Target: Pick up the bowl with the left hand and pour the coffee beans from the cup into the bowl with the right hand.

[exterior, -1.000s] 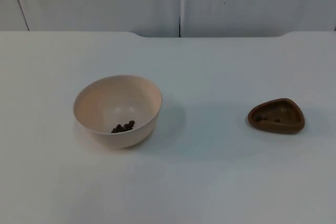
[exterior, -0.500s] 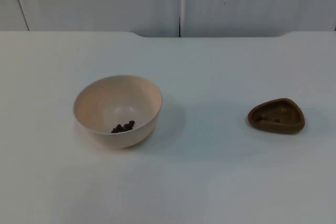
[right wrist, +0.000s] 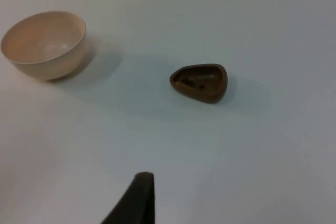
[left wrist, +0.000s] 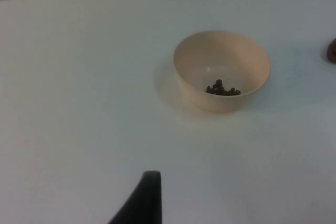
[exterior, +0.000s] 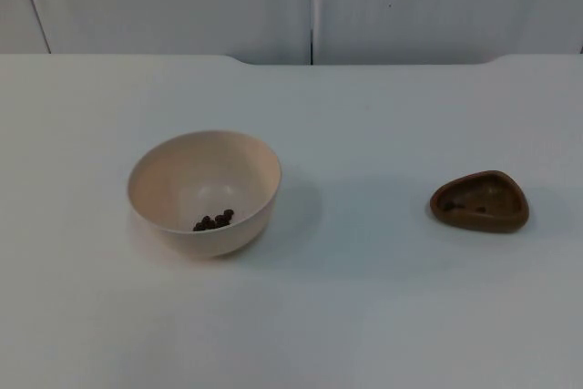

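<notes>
A cream bowl (exterior: 204, 190) stands upright on the white table, left of centre, with a small heap of coffee beans (exterior: 213, 220) at its bottom. A low brown cup (exterior: 480, 201) with a rounded three-cornered rim sits to the right, with a few dark specks inside. My left gripper (left wrist: 144, 203) waits well back from the bowl (left wrist: 221, 70), above bare table, and the beans (left wrist: 222, 88) lie against the bowl's near wall. My right gripper (right wrist: 137, 198) waits equally far from the cup (right wrist: 199, 82), with the bowl (right wrist: 44, 44) off to its side. Neither gripper touches anything.
The table (exterior: 364, 316) ends at the grey partition wall (exterior: 310, 6) behind both objects. A wide gap of bare white surface separates bowl and cup.
</notes>
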You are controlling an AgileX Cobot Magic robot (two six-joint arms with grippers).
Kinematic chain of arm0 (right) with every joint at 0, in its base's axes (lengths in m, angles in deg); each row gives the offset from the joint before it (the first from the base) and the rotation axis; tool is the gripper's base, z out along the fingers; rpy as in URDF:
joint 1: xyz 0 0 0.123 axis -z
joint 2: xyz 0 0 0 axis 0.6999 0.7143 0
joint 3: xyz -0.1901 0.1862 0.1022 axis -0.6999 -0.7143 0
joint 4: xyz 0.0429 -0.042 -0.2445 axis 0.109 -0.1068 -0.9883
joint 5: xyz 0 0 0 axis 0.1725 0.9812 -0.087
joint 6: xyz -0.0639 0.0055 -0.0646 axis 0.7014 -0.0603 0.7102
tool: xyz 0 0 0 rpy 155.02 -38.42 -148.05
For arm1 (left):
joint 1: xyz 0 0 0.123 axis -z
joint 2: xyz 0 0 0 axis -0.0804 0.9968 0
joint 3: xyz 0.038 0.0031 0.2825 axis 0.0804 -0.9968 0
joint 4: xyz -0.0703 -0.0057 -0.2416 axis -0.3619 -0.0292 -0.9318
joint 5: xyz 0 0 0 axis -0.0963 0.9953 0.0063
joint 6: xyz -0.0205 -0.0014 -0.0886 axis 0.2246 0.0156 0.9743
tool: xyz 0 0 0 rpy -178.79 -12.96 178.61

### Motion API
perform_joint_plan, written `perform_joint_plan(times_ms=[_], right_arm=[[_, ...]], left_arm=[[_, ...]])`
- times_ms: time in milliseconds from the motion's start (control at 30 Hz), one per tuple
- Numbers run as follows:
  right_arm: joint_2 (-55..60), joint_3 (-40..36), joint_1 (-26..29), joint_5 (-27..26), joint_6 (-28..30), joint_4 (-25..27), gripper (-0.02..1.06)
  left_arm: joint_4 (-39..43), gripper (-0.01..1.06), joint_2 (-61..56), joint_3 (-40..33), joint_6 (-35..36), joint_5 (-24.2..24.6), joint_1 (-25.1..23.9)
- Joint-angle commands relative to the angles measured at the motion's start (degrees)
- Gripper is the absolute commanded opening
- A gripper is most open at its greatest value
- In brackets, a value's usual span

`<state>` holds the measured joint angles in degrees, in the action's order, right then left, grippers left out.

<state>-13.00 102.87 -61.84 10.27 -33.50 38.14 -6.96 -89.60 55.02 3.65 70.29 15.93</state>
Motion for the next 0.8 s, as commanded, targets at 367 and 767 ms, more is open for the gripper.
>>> perform_joint_plan(times_ms=[367, 767], right_arm=[[-0.22, -0.25, 2.05, -0.42, 0.57, 0.39, 1.05], [-0.22, -0.25, 8.65, -0.42, 0.57, 0.39, 1.05]], left_arm=[[-0.35, 1.05, -0.30, -0.26, 0.07, -0.73, -3.87], [-0.35, 1.05, -0.30, -0.26, 0.07, -0.73, -13.68]])
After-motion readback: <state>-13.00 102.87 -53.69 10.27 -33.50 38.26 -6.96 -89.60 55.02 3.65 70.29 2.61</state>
